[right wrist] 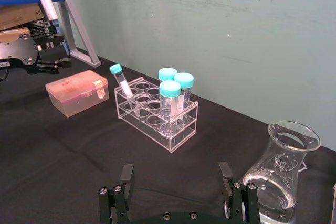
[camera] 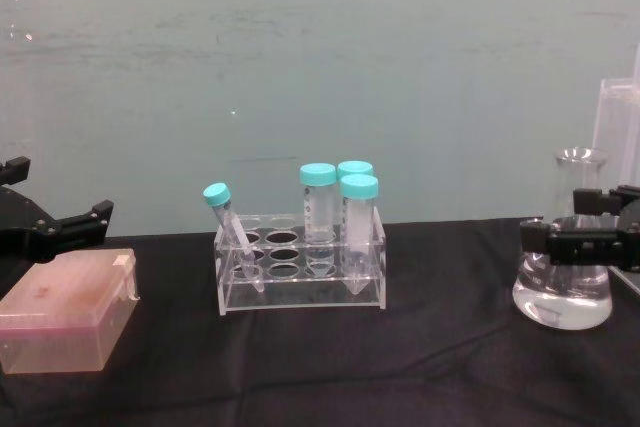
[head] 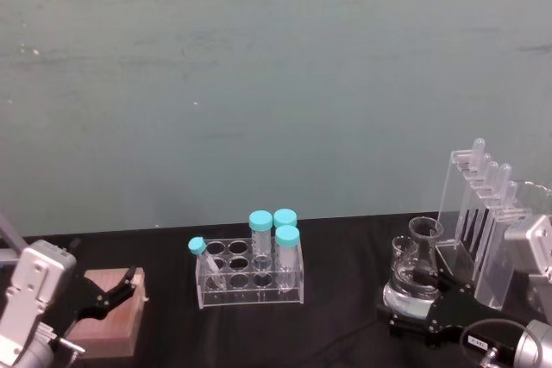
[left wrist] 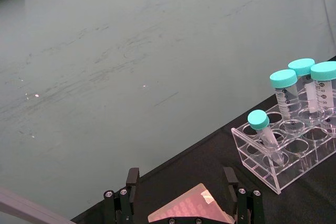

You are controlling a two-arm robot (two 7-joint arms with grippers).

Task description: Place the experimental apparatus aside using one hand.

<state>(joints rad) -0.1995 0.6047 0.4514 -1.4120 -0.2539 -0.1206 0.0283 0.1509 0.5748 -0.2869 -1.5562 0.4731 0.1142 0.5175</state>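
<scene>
Right gripper [head: 412, 309], fingers spread wide & gripping nothing, is hovering low over the black table [head: 336, 333] at the conical flask [head: 416, 277]. In chest view the flask w/ clear liquid is sitting just behind the fingertips; in right wrist view it is standing just beyond one finger [right wrist: 227, 178], contact unclear. Small glass beaker [head: 402, 252] is sitting right behind the flask, tall acrylic stand w/ pipettes [head: 481, 213] beyond, toward the wall. Well off to the gripper's left is standing a clear tube rack [head: 250, 280] w/ teal-capped tubes [head: 260, 232]. Farther left, left gripper [head: 121, 289] is hanging spread apart & unloaded over a pink box [head: 110, 313].
</scene>
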